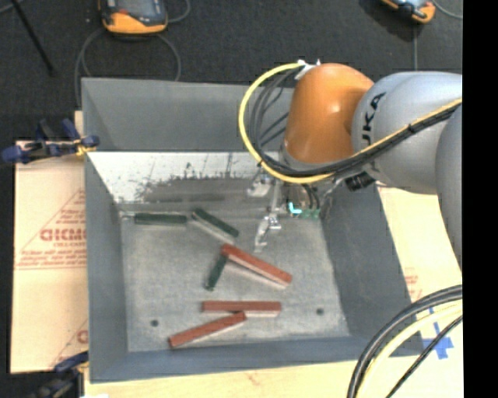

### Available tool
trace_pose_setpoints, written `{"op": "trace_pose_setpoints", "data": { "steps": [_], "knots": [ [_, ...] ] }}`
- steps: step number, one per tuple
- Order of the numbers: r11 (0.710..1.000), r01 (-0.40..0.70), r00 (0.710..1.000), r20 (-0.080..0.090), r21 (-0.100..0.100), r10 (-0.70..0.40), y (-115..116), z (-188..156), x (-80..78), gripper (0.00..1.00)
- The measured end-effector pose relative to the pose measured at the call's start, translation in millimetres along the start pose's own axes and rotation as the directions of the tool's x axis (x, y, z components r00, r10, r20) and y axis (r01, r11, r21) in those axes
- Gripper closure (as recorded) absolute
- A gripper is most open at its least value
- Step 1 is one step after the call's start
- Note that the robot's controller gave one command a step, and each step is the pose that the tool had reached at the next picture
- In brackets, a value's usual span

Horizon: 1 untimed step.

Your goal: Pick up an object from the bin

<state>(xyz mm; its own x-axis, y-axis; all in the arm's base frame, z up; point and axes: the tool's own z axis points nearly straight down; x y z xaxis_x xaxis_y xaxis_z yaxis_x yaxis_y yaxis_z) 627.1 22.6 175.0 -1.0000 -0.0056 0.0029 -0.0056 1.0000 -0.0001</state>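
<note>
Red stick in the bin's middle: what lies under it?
A short dark green stick pokes out from beneath the red stick, at its left end; its upper tip is covered. Otherwise bin floor.

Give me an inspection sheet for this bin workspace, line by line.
Surface: grey metal bin, floor speckled.
Job's things: three red-brown sticks and three dark green sticks, all lying loose on the floor.
Clutter: nothing seen.
Grippers: gripper hangs near the back wall, just beyond the upper end of the diagonal red-brown stick.
Cables: yellow and black cables loop round the arm's orange cover.
Surroundings: orange device on the dark floor behind the bin.
</note>
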Motion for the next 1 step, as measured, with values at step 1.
{"op": "trace_pose_setpoints", "data": {
  "steps": [1],
  "knots": [
    [1.0, 0.0, 1.0, 0.008, 0.0, 0.0, 0.1, -4.5, -1.8, 0.0]
  ]
}}
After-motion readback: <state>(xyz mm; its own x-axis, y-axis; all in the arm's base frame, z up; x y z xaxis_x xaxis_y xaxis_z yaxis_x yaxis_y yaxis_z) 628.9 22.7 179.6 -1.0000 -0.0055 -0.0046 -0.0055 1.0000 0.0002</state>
